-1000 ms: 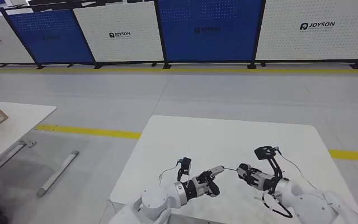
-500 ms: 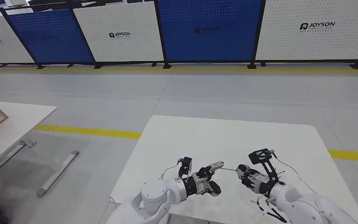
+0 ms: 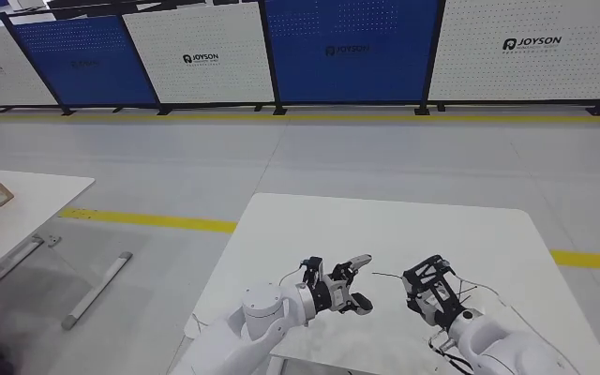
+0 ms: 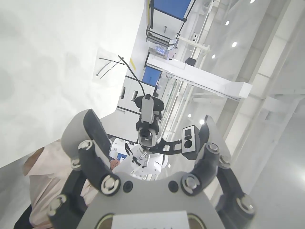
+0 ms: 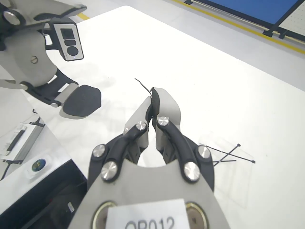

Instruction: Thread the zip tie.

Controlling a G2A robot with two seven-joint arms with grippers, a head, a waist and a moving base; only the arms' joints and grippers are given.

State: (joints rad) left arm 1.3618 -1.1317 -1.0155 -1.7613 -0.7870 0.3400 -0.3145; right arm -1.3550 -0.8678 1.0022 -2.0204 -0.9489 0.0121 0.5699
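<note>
The zip tie is pinched by the right gripper, whose fingers are pressed together on it. A short end of the tie comes out past the fingertips and points toward the left gripper. In the top view the tie sits in the lower middle of the frame, over the white surface, in the gap between the two grippers. Its free end is near the left fingers but apart from them. The left fingers are spread wide.

The tie is thin and black, slightly curved, and it narrows to a fine tip. The part inside the right fingers is hidden, so it cannot be told whether the tie makes a loop.

In the right wrist view, some spare ties lie crossed on a clear sheet on the surface, near the right gripper.
</note>
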